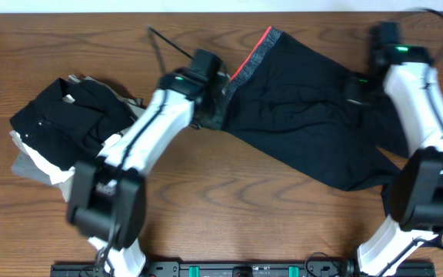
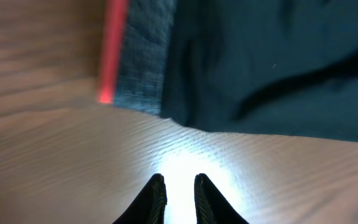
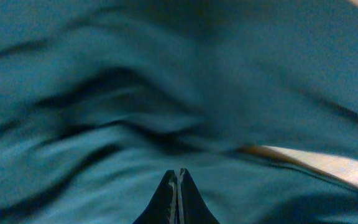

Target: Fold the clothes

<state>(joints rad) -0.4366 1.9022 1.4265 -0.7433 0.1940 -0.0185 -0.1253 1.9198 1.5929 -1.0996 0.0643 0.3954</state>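
Left gripper: fingertips set slightly apart with nothing between them, above bare table just short of the leggings' edge. Right gripper: fingertips pressed together over dark cloth; the blurred wrist view does not show whether any fabric is caught between them. The leggings lie spread across the upper right of the table, waist end toward the top centre. The red waistband and the grey band beside it run diagonally. The left arm covers the lower end of the waistband in the overhead view, and the right arm covers the far right of the cloth, so the leg ends cannot be made out. A separate heap of clothes sits at the left, well apart
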